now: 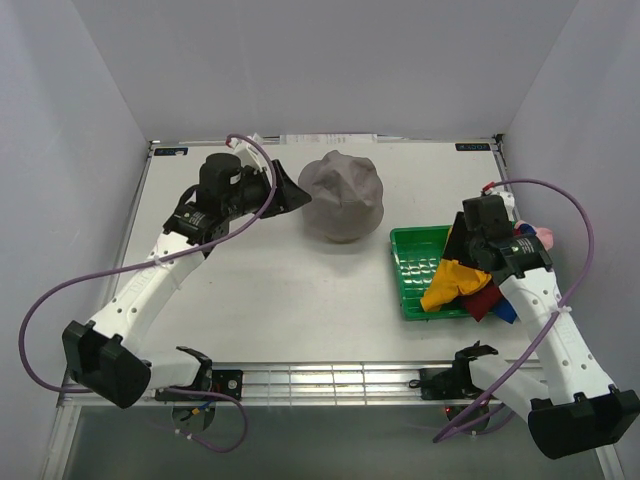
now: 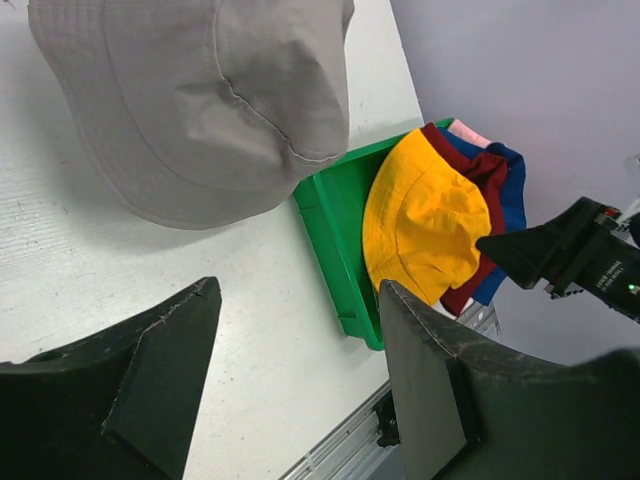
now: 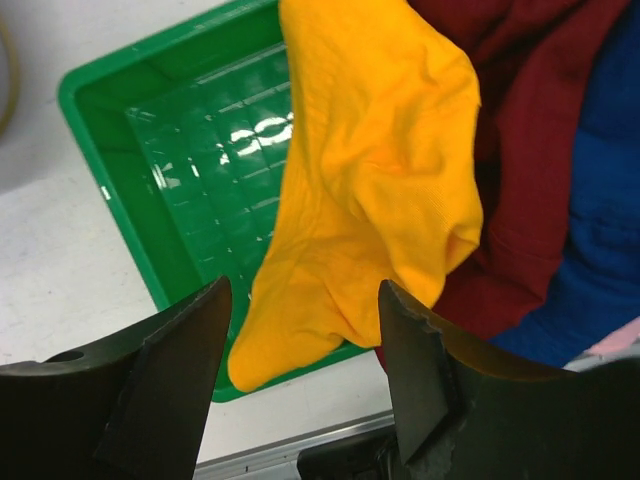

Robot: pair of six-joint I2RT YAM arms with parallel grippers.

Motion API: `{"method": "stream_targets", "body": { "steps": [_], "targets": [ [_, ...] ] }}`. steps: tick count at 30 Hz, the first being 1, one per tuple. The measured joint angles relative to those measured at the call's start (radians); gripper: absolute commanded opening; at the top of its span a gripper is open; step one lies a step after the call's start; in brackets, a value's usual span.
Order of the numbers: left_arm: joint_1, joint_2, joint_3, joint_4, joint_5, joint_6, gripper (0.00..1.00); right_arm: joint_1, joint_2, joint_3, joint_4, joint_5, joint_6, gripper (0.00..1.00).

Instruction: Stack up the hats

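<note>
R gripper (image 3: 303, 288): jaws stand apart, nothing pinched. Its black wedge-shaped fingers sit either side of the lower fold of the yellow hat (image 3: 380, 170), well above it. That hat is soft, creased cloth and drapes from the pile down into the green tray (image 3: 120, 170). The tray is glossy rigid plastic, rectangular w/ rounded corners and a gridded floor, and its L part is bare. The hats are bunched at the tray's R side. The dark red hat (image 3: 520, 150) lies under the yellow one, the blue hat (image 3: 600, 200) is beyond that, and a sliver of pink hat (image 3: 612, 336) shows at the edge. The red and blue hats spill over the rim, but how far they lie outside can't be told. L gripper (image 2: 298, 290): jaws also wide, holding nothing, over the white table (image 2: 80, 280) well apart from the tray. Just ahead of it sits the grey hat (image 2: 200, 100), crown up and on its own on the table near the tray's far corner. It's matte woven fabric w/ visible seams, a dented rounded crown and a floppy stitched brim.
</note>
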Motion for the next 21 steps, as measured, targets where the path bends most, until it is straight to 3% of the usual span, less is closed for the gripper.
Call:
{"method": "stream_targets", "body": {
  "steps": [10,21],
  "targets": [
    [0.0,-0.08,-0.035,-0.001,0.032,0.02,0.76,-0.064,-0.077,-0.066,-0.108,0.067,0.083,0.65],
    [0.0,-0.093,-0.07,-0.008,0.045,0.022,0.76,-0.109,-0.064,-0.178,-0.077,0.07,0.074,0.58]
  ]
}}
